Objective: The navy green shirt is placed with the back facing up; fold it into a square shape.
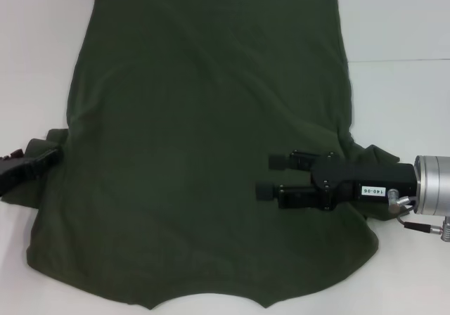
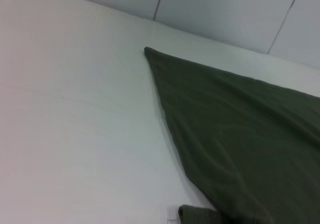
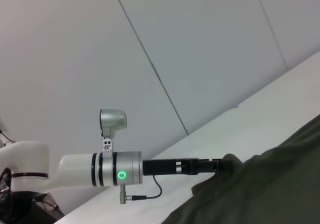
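A: Where is the navy green shirt (image 1: 204,146)?

B: It lies spread on the white table (image 1: 42,41) and fills most of the head view. One straight edge runs along 12 o'clock; a curved cut-out sits in the edge at 6 o'clock. The fabric is mostly flat, with soft creases toward 3 o'clock and bunched folds at both side edges.

A: Right gripper (image 1: 268,176)?

B: It comes in from 3 o'clock, lying level over the shirt's right part, fingers pointing toward 9 o'clock. The two fingertips (image 1: 278,161) stand apart with bare fabric showing between them, so it is open and holds nothing. A small white label shows on its black body.

A: Left gripper (image 1: 50,155)?

B: At 9 o'clock on the shirt's left edge, its tip in the bunched cloth there. I cannot tell whether the fingers are parted or closed; the cloth hides them. The right wrist view shows the same arm across the shirt, its tip meeting the fabric edge, a green light ring lit on its wrist.

A: Left wrist view?

B: Only a shirt corner on the table, and the wall (image 2: 235,9) panels behind.
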### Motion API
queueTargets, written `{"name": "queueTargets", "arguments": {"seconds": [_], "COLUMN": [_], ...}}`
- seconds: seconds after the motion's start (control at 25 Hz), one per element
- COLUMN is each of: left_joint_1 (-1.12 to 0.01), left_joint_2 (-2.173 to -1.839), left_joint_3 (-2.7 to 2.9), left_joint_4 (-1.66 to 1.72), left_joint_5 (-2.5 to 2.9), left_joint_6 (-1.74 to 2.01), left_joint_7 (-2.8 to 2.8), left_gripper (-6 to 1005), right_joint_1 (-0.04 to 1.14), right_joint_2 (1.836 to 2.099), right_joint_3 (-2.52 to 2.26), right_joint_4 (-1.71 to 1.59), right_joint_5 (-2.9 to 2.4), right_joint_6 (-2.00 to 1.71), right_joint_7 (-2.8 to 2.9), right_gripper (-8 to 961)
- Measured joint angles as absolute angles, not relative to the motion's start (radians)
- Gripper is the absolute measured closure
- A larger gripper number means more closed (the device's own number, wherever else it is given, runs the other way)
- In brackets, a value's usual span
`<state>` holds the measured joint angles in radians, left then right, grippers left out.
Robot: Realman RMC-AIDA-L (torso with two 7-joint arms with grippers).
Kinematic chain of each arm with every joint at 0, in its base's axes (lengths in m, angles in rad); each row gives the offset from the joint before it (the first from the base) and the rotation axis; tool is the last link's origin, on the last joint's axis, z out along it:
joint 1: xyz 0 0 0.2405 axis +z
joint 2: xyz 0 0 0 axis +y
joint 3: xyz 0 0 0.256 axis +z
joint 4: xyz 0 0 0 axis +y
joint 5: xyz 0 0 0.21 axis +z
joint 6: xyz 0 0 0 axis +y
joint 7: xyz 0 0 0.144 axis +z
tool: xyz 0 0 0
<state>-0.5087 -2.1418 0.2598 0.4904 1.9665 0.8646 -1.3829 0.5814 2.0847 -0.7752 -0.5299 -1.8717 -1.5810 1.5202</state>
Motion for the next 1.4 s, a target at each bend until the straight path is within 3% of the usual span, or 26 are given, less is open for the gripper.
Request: {"name": "queueTargets", "arguments": {"seconds": [0.76, 0.96, 1.04, 1.4], "left_joint_1": [-0.499, -0.498, -0.499, -0.507], "left_joint_2": [-2.145, -2.145, -2.145, -2.143], "left_joint_3": [0.263, 0.267, 0.267, 0.267], "left_joint_4": [0.509, 0.51, 0.51, 0.511], "left_joint_5": [1.964, 1.97, 1.97, 1.971], "left_joint_6": [0.863, 0.862, 0.862, 0.862], "left_joint_7": [-1.394, -1.407, -1.407, -1.408], "left_gripper": [98, 259, 497, 821], "right_joint_1": [0.581, 0.58, 0.58, 0.583], "right_joint_2": [2.085, 2.085, 2.085, 2.085], "right_joint_3": [-0.775, -0.775, -0.775, -0.775], "right_joint_4": [-0.529, -0.529, -0.529, -0.529], "right_joint_5": [-1.867, -1.862, -1.862, -1.86], "right_joint_6": [-1.578, -1.578, -1.578, -1.579], "right_joint_7": [1.519, 1.516, 1.515, 1.513], "right_gripper": [8, 9, 9, 9]}}
